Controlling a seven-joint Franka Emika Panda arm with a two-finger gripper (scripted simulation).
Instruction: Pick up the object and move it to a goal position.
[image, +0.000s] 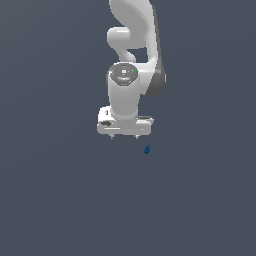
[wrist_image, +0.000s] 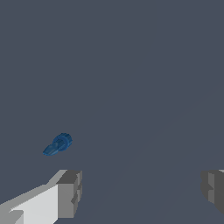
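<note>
The object (image: 147, 149) is a tiny dark-blue blocky lump lying on the plain grey-blue ground, just below and toward the exterior view's right of the white gripper (image: 124, 136). In the wrist view the object (wrist_image: 58, 144) lies ahead of one grey fingertip (wrist_image: 70, 192) and outside the gap between the two. The gripper (wrist_image: 140, 190) is open, its fingers spread wide with nothing between them. It hangs apart from the object and does not touch it.
The white arm (image: 131, 45) rises from the gripper toward the top of the exterior view. Plain grey-blue ground (image: 60, 190) surrounds everything.
</note>
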